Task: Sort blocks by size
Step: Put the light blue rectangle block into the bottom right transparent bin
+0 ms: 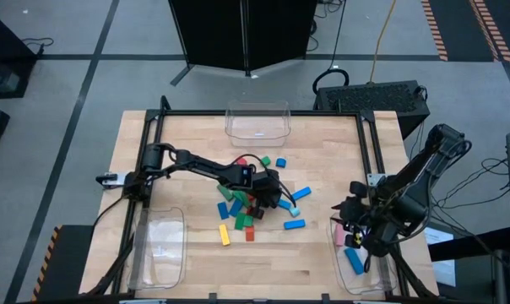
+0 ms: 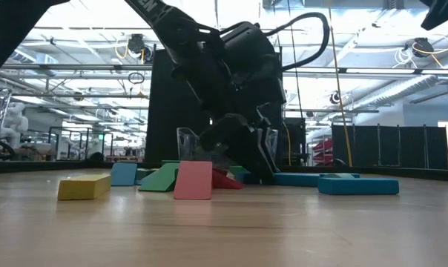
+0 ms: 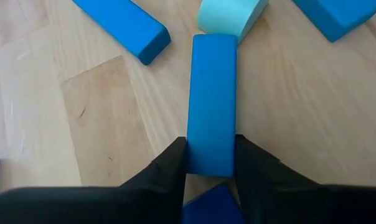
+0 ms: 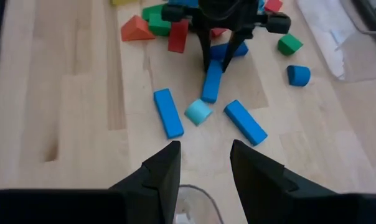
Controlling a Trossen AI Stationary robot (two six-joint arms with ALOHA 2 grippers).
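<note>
Blocks [image 1: 246,211] crowd left tool [image 3: 211,163], pinching blue bar [image 3: 211,102] touching cyan piece [image 3: 228,15].

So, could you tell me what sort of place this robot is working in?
Probably a robotics lab or workshop: a wooden table on a taped grey floor, exposed ceiling pipes overhead, and black curtain partitions behind.

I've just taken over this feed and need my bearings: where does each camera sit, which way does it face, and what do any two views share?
High: overhead, looking down at a slant on the table, both arms visible.
Low: at tabletop height, looking level across; the left gripper comes down among the blocks.
Left wrist: on the left arm, looking past its fingers, which flank a blue bar.
Right wrist: on the right arm, its open right gripper facing the pile.
Shared: both wrist views show that blue bar and the cyan block.
</note>
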